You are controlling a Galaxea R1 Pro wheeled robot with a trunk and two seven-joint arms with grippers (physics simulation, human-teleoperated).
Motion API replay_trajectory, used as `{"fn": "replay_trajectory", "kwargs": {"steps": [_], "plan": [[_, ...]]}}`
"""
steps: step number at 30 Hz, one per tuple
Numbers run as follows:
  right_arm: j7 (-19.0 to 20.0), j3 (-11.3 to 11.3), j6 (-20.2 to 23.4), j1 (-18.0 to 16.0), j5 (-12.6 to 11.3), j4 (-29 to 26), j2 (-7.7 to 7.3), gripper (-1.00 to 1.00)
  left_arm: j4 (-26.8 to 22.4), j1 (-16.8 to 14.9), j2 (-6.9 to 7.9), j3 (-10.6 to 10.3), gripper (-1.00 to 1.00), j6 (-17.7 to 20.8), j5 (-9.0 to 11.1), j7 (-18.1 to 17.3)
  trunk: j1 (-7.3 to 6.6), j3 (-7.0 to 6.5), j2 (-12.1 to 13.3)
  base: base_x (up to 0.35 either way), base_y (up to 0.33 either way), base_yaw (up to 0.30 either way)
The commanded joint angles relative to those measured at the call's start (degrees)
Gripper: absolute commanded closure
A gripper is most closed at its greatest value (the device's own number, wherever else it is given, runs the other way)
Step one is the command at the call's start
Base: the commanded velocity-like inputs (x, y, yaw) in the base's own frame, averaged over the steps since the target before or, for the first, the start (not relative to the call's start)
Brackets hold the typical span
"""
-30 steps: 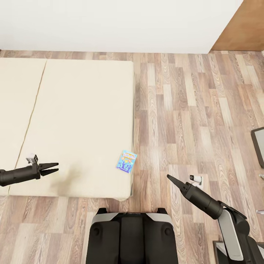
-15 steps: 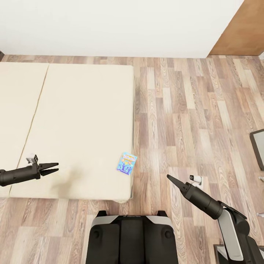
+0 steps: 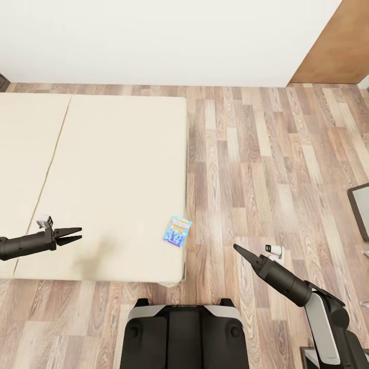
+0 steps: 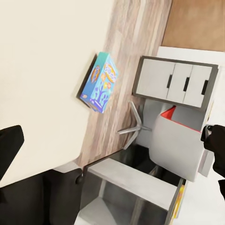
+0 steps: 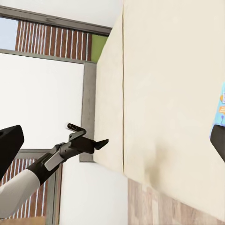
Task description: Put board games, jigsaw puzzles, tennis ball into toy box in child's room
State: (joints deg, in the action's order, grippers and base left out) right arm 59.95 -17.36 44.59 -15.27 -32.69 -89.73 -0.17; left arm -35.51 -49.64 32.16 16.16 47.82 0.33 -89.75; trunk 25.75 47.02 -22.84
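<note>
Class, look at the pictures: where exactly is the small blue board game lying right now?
In the head view, the blue board game lies on the bed, at its near right corner beside the wood floor.

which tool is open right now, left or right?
Both: the left tool's two fingers stand apart in a fork over the bed. The right tool, over the wood floor, has its fingers wide apart too.
</note>
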Motion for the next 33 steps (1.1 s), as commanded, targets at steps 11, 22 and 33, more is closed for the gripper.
{"fn": "replay_trajectory", "kwargs": {"steps": [11, 22, 33], "plan": [[0.1, 0.0, 0.3, 0.0, -0.2, 0.0, 0.0, -1.0, 0.0, 0.0, -0.06, 0.0, -1.0, 0.6, -0.1, -0.2, 0.04, -0.98, -0.1, 0.0, 0.0, 0.0], [0.0, 0.0, 0.3, 0.0, -0.2, 0.0, 0.0, -1.0, 0.0, 0.0, -0.08, 0.0, -1.0, 0.6, -0.1, -0.2, 0.04, -2.01, -0.1, 0.0, 0.0, 0.0], [0.0, 0.0, 0.3, 0.0, -0.1, 0.1, 0.0, -1.0, 0.0, 0.0, -0.08, 0.0, -1.0, 0.6, -0.1, -0.2, 0.04, -3.05, -0.1, 0.0, 0.0, 0.0]]}}
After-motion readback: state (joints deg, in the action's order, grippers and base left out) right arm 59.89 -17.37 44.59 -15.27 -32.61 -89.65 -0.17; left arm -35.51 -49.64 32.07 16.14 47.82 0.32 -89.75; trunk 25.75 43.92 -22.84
